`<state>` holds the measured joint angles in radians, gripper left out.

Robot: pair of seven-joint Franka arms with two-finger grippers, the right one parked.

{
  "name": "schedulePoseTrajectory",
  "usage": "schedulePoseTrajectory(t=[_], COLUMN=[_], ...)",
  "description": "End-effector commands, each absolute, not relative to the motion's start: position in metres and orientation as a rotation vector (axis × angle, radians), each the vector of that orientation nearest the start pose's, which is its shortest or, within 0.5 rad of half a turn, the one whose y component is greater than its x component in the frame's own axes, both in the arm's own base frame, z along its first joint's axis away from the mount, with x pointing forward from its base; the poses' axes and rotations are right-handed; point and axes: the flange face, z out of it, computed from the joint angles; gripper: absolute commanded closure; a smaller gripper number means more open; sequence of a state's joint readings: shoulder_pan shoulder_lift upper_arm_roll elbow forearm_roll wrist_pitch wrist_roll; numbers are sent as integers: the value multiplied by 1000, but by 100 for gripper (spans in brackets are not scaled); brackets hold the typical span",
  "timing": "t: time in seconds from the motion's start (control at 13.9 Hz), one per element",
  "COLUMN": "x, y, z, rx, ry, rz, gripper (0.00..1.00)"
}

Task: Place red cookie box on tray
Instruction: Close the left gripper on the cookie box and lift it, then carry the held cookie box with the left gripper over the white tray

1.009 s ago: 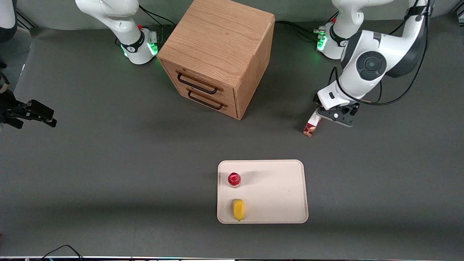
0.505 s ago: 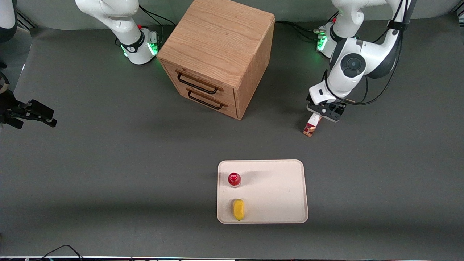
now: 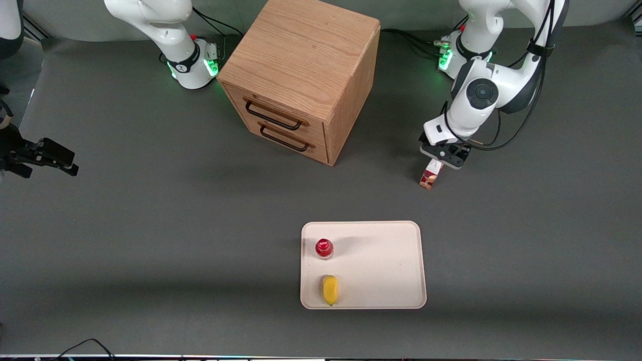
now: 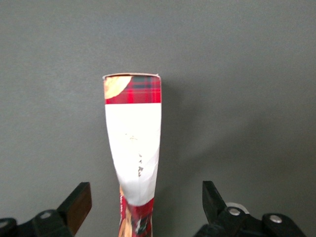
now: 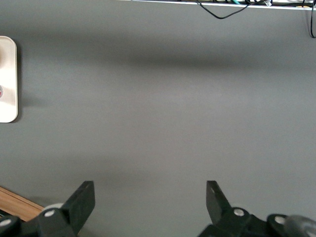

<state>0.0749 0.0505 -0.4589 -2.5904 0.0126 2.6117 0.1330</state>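
The red cookie box (image 3: pixel 431 176) stands on end on the grey mat, farther from the front camera than the tray (image 3: pixel 381 265) and toward the working arm's end. In the left wrist view the red cookie box (image 4: pixel 134 148) shows its white patch and plaid top. My left gripper (image 3: pixel 443 154) hangs over the box's upper end, open. Its two dark fingers (image 4: pixel 79 205) straddle the box with gaps on both sides, touching nothing. The cream tray lies flat, nearer the front camera.
On the tray stand a small red-capped bottle (image 3: pixel 324 248) and a yellow item (image 3: pixel 330 290). A wooden drawer cabinet (image 3: pixel 301 75) with two handles sits at the back middle. Cables run near the arm bases.
The left arm has swung in and lowered, bringing its gripper from beside the box to over its upper end. The box, tray and its contents have stayed put.
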Motion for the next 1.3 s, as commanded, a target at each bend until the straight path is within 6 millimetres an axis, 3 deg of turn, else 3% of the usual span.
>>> schedulePoseTrajectory(t=[0.0, 0.22, 0.29, 0.43, 0.65, 0.72, 1.01, 1.23], x=[402, 397, 397, 397, 399, 400, 410, 437], y=[-165, -161, -159, -155, -149, -146, -144, -149], z=[232, 227, 225, 223, 221, 221, 230, 268], rx=[-3032, -3028, -3029, -3033, -3022, -3005, -2990, -2978], ry=[855, 854, 847, 835, 840, 858, 855, 783], rz=[42, 68, 80, 89, 99, 97, 71, 127], gripper=[0, 2, 9, 48, 90, 100, 100, 100])
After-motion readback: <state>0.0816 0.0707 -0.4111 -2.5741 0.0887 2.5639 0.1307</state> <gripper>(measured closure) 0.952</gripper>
